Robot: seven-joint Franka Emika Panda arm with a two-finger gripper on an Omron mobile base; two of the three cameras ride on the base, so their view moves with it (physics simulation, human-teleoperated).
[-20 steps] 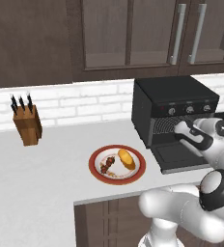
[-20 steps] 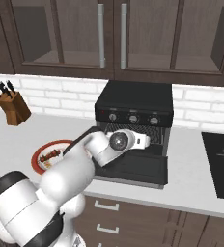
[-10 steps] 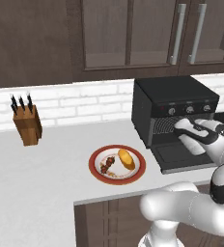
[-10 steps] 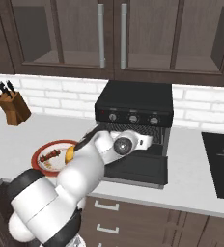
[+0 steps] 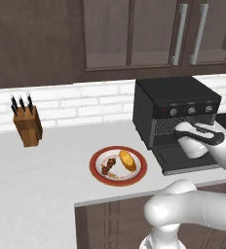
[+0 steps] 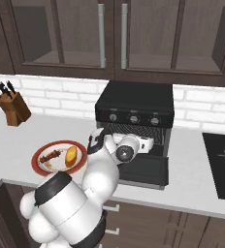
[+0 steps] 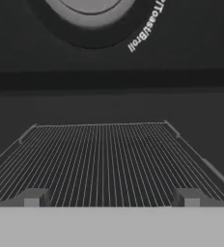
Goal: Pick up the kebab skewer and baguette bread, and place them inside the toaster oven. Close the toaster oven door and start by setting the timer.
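Note:
The black toaster oven (image 5: 183,109) (image 6: 134,104) stands on the counter with its door (image 5: 188,158) (image 6: 141,170) dropped flat. My gripper (image 5: 177,128) (image 6: 151,142) (image 7: 110,198) hovers at the oven's mouth above the door. It is open, with nothing between its fingertips (image 7: 32,198). Ahead of it lies the wire rack (image 7: 104,159), and one knob (image 7: 92,14) looms above. Left of the oven, a red-rimmed plate (image 5: 98,176) (image 6: 39,167) holds the kebab skewer (image 5: 108,166) (image 6: 51,156) and the baguette bread (image 5: 127,159) (image 6: 72,155) side by side.
A wooden knife block (image 5: 27,125) (image 6: 12,107) stands against the brick wall far to the left. Dark wall cabinets (image 5: 134,39) hang over the counter. A black cooktop (image 6: 221,164) lies to the right of the oven. My white arm bulks low in front of the counter edge.
The arm's elbow has swung to the right, uncovering the plate in the right base view. The hand has stayed at the oven mouth, still open.

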